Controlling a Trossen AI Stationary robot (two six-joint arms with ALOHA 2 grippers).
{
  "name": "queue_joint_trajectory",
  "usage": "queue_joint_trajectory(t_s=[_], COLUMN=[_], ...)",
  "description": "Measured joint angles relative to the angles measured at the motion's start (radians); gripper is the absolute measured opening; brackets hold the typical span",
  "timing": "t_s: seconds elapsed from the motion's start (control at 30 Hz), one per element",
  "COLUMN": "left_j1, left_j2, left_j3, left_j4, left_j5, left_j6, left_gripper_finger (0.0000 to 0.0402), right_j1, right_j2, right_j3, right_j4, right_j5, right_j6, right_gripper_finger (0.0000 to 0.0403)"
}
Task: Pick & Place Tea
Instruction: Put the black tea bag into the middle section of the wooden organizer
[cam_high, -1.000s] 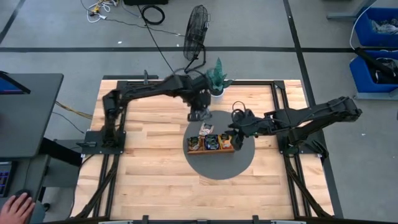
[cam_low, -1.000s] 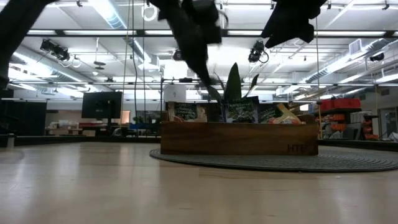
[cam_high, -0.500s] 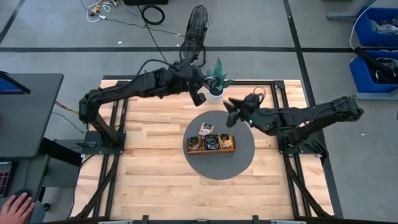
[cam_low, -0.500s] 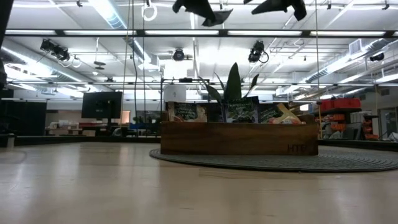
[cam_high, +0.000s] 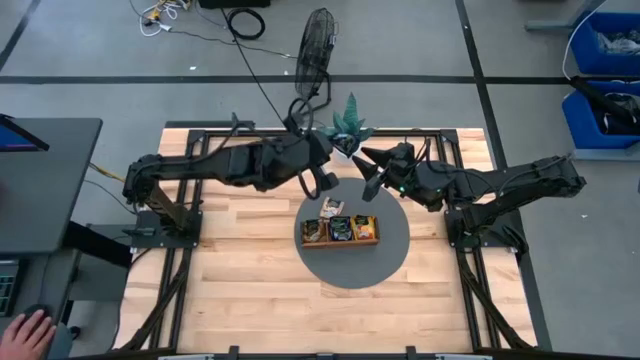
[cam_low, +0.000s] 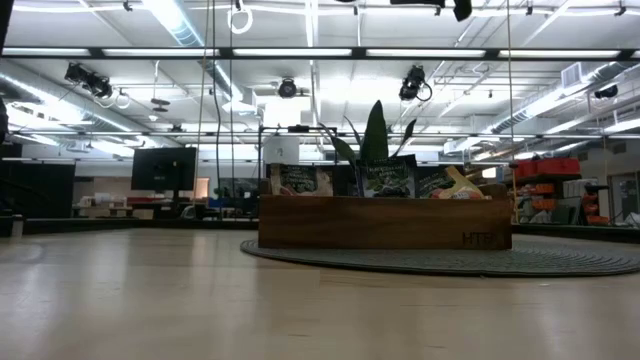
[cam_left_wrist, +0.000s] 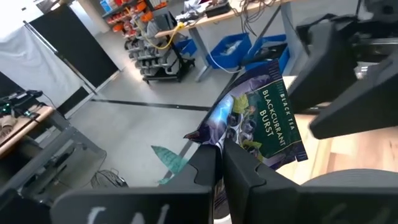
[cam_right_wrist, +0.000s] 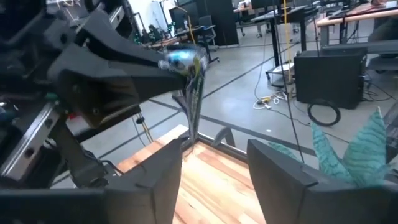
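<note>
The left gripper (cam_left_wrist: 219, 163) was squeezed tight on a tea sachet (cam_left_wrist: 260, 122). The two dark fingers (cam_left_wrist: 244, 175) pinched its bottom edge. The sachet stood up out of the fingers, a little tilted. It was dark blue and green, and it said "BLACKCURRANT BURST" and "BLACK TEA" on it. In the high view, the left gripper (cam_high: 322, 178) was up in the air, above the far edge of the round grey mat (cam_high: 390, 262).

The right gripper (cam_right_wrist: 214, 163) was just across from it. Its two fingers (cam_right_wrist: 281, 177) were spread apart with nothing between them. In the right wrist view, the sachet (cam_right_wrist: 189, 87) showed edge-on, hanging in the left arm's fingers right in front of the gap. I could not tell if the right fingers touched it. In the high view, the right gripper (cam_high: 368, 166) sat near the left one, and the two pointed at each other.

Below them, the wooden tray (cam_high: 341, 241) sat in the middle of the mat on the wooden table (cam_high: 240, 290). More tea sachets (cam_high: 341, 228) stood in its three parts. In the low view, the sachets (cam_low: 388, 180) stuck up over the tray's (cam_low: 385, 222) front wall. A green plant (cam_high: 349, 122) stood at the far edge of the table, behind the two grippers.
</note>
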Motion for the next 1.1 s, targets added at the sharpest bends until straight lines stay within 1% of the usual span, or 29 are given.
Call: queue_joint_trajectory(t_s=[0.2,0.3,0.43,0.47,0.53,0.6,0.67,0.7,0.87,0.97,1.07,1.1], left_j1=[-0.019,-0.025,-0.026,-0.026,-0.026,-0.026,-0.026,-0.026,-0.026,-0.026,-0.028,-0.032], left_j2=[0.003,0.005,0.005,0.005,0.005,0.005,0.005,0.005,0.006,0.006,0.006,0.005], left_j3=[0.000,0.000,0.000,0.000,0.000,0.000,0.000,0.000,0.000,0.000,0.000,0.000], left_j4=[0.014,0.026,0.035,0.033,0.034,0.033,0.032,0.032,0.030,0.029,0.030,0.015], left_j5=[0.004,0.008,0.020,0.019,0.019,0.019,0.020,0.021,0.020,0.015,-0.027,-0.069], left_j6=[-0.005,-0.006,-0.009,-0.009,-0.009,-0.009,-0.009,-0.009,-0.026,-0.027,-0.013,-0.005], left_gripper_finger=[0.0011,0.0013,0.0014,0.0012,0.0011,0.0012,0.0016,0.0018,0.0025,0.0035,0.0050,0.0055], right_j1=[-0.005,-0.015,-0.036,-0.041,-0.052,-0.061,-0.068,-0.070,-0.072,-0.072,-0.072,-0.072], right_j2=[0.000,0.000,0.000,0.000,0.000,0.000,0.000,0.000,0.000,-0.003,-0.016,-0.024], right_j3=[0.000,0.000,0.000,0.000,0.000,0.000,0.000,0.000,0.000,0.000,0.000,0.000], right_j4=[0.045,0.054,0.084,0.084,0.084,0.086,0.088,0.089,0.094,0.089,0.083,0.078], right_j5=[-0.008,-0.008,-0.047,-0.061,-0.083,-0.121,-0.159,-0.175,-0.182,-0.183,-0.189,-0.181], right_j6=[0.000,0.000,0.029,0.044,0.075,0.092,0.098,0.097,0.106,0.105,0.089,0.084], right_gripper_finger=[0.0217,0.0218,0.0208,0.0200,0.0168,0.0113,0.0043,0.0022,0.0005,0.0003,0.0002,0.0002])
